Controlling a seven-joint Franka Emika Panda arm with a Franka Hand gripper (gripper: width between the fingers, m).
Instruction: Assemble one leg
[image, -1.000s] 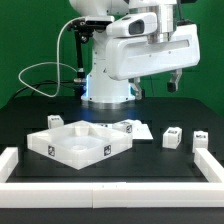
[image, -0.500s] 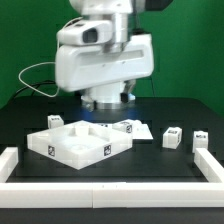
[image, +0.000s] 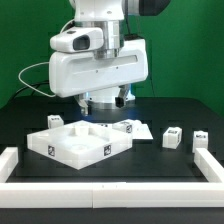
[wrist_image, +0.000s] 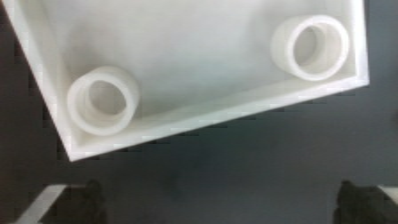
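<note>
Approach stage, as I judge it: arm hovers over the panel (image: 78, 143) near the surface's (image: 150, 165) middle, with no leg picked up yet. The hand (wrist_image: 222, 205) is spread wide and holds nothing, its fingertips over bare surface just beside the panel's edge. One leg (image: 172, 138) and a second leg (image: 199, 138) stand near the surface's edge on the exterior view's right, well apart from the hand. The next move probably calls for travelling left and lowering onto the panel's left edge. The panel's rimmed recess shows two round sockets (wrist_image: 75, 100), both empty.
</note>
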